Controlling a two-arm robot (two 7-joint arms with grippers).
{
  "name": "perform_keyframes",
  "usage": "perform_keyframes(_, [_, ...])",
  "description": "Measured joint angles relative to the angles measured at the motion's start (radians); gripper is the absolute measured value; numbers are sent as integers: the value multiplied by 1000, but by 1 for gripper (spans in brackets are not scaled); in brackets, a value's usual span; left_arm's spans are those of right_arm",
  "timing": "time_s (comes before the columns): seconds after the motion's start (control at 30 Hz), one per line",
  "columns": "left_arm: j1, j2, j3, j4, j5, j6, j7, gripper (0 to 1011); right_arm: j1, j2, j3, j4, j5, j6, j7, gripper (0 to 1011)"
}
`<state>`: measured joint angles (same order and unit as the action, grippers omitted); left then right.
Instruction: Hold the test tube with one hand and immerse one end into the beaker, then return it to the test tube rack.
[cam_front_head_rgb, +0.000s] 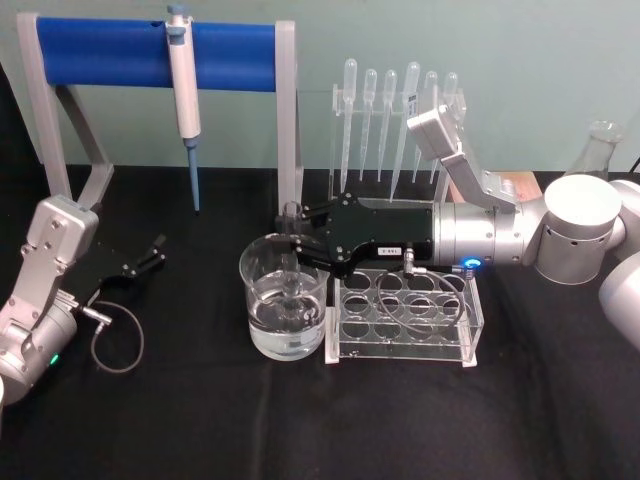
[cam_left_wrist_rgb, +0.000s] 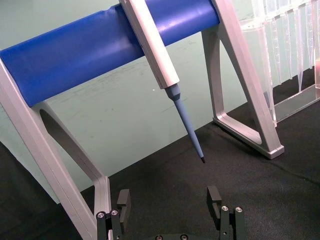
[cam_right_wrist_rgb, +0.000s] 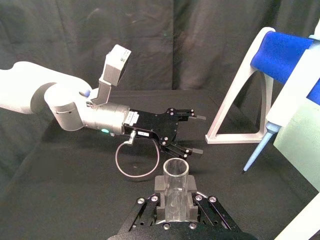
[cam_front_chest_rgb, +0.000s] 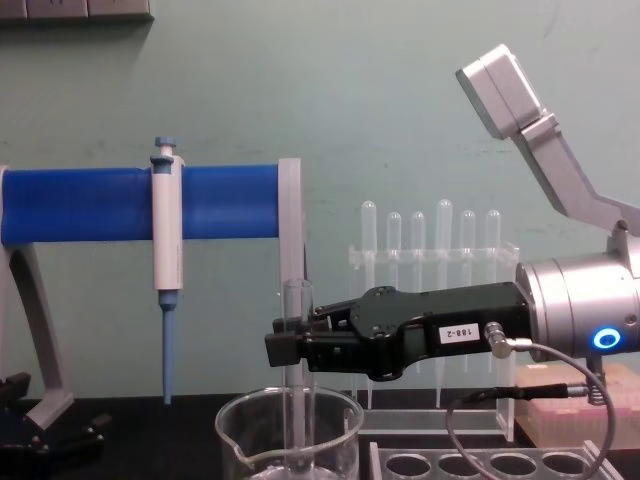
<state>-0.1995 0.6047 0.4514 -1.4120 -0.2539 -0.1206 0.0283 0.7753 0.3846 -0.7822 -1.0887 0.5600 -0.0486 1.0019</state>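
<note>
My right gripper (cam_front_head_rgb: 290, 238) reaches in from the right and is shut on the test tube (cam_front_head_rgb: 290, 215), a clear glass tube held upright over the beaker (cam_front_head_rgb: 283, 318). In the chest view the tube (cam_front_chest_rgb: 297, 400) runs down from the gripper (cam_front_chest_rgb: 285, 345) into the beaker (cam_front_chest_rgb: 245, 430), its lower end inside near the liquid. The right wrist view looks down on the tube's open rim (cam_right_wrist_rgb: 175, 169) between the fingers (cam_right_wrist_rgb: 160, 184). Held above the table at the left, my left gripper (cam_front_head_rgb: 150, 255) is open and holds nothing; its fingers (cam_left_wrist_rgb: 215, 196) stand apart.
A clear tube rack (cam_front_head_rgb: 405, 320) stands just right of the beaker, under my right arm. Behind are a pipette stand (cam_front_head_rgb: 400, 120), a blue-barred frame (cam_front_head_rgb: 150, 55) with a hanging pipettor (cam_front_head_rgb: 184, 90), and a flask (cam_front_head_rgb: 600, 150) at far right.
</note>
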Motion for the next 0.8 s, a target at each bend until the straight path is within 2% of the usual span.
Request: perform_keyframes(0.8, [0,0,0,0,0,0,0,1000,0,0,0,0,0,0,0,237])
